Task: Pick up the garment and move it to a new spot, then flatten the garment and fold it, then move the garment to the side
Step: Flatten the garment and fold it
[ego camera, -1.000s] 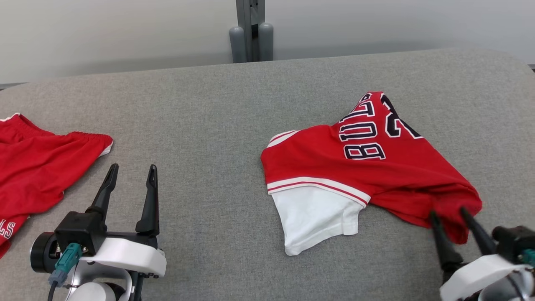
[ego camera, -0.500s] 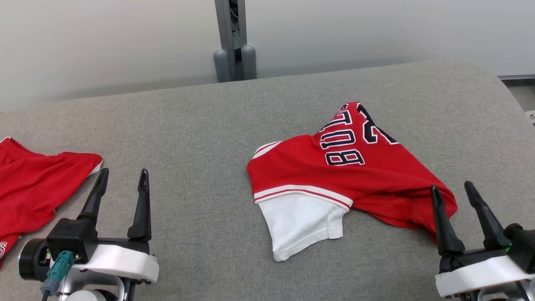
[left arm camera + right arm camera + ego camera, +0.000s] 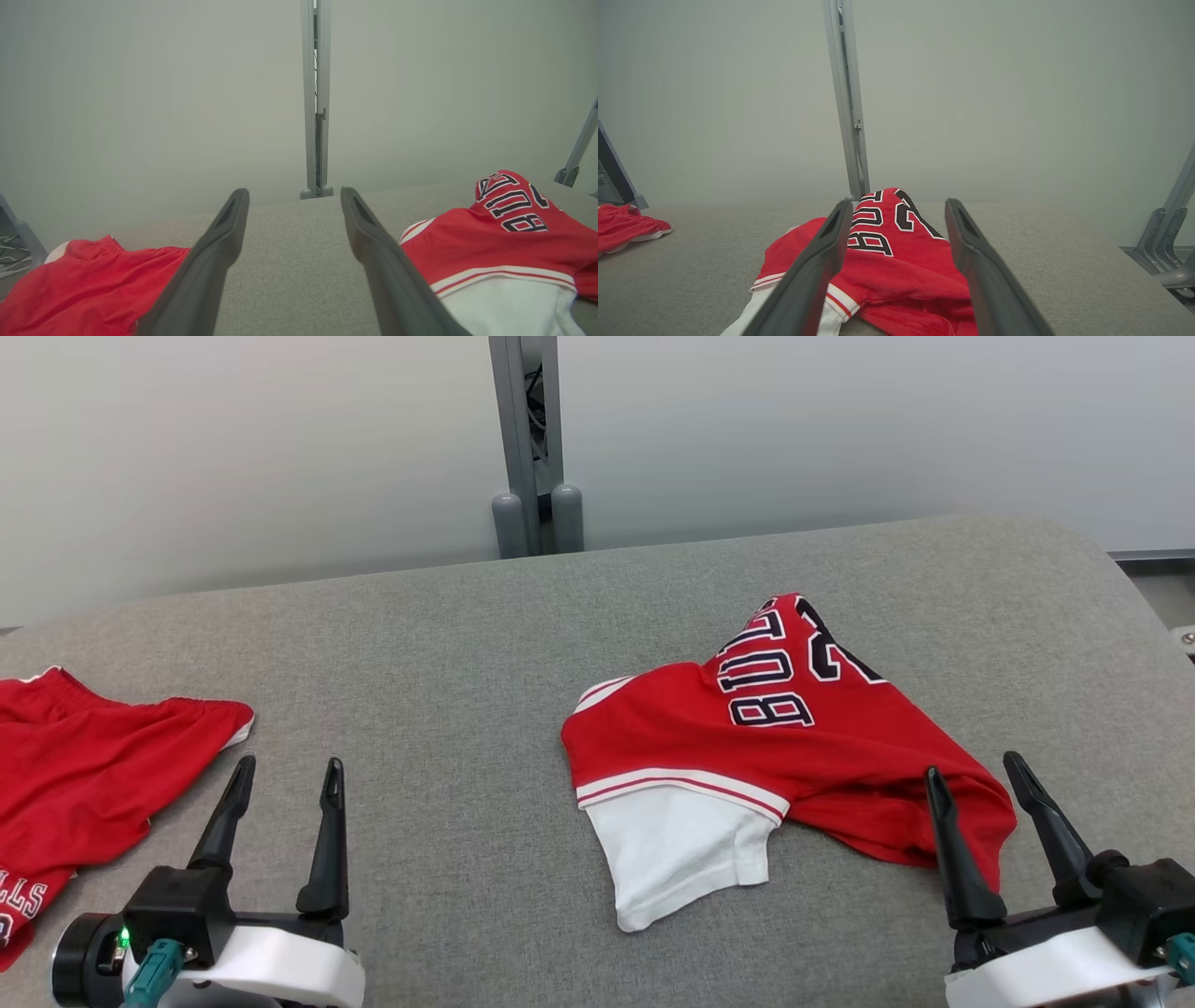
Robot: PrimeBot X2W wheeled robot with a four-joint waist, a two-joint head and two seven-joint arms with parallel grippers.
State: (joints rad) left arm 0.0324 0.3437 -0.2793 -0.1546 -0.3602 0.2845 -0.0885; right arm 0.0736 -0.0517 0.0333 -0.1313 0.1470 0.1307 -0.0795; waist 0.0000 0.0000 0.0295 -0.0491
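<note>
The garment point(image 3: 794, 747) is a red jersey with dark lettering and a white sleeve. It lies crumpled on the grey padded table point(image 3: 448, 663), right of centre. My right gripper point(image 3: 973, 765) stands open at its near right corner, fingers well above the red hem and nothing pinched. In the right wrist view the garment point(image 3: 896, 270) lies between and below the spread fingers of the right gripper point(image 3: 899, 203). My left gripper point(image 3: 289, 763) is open over bare table at the lower left, well apart from the garment point(image 3: 490, 247). The left gripper point(image 3: 294, 192) holds nothing.
A second red garment, shorts with an elastic waist point(image 3: 65, 784), lies at the table's left edge, close to my left gripper. A grey metal post point(image 3: 532, 439) rises behind the table's far edge. The table's right end is rounded point(image 3: 1120, 579), with floor beyond.
The head view has tilted up, so everything sits lower in the picture. My right gripper has risen and straightened at the garment's near right corner. The garment lies unchanged.
</note>
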